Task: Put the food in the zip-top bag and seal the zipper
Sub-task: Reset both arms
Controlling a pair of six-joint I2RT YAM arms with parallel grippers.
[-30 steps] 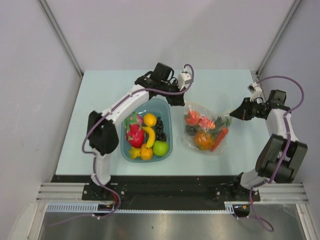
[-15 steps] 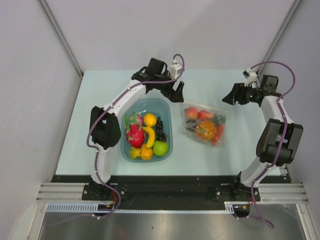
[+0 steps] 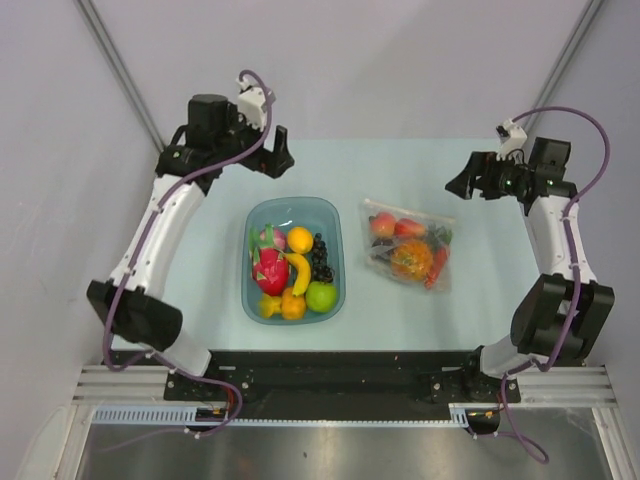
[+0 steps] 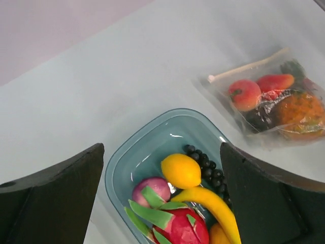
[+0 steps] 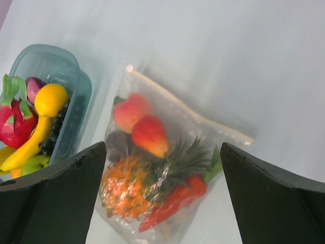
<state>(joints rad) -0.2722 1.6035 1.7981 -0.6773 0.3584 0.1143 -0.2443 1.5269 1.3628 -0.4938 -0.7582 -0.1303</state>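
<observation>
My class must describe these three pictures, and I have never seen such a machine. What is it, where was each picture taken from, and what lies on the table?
These are two robot arms bolted at the near edge of a pale table. The wide picture looks down from above; the other two come from a camera on each wrist, and the dark shapes at the bottom are that arm's own fingers. The left pincer and the right pincer both hang open above the table and hold nothing. On the table lie a translucent blue rectangular plastic tray of toy fruit and, apart from it, a clear floppy zip-top bag holding more, such as an orange plastic pineapple.
</observation>
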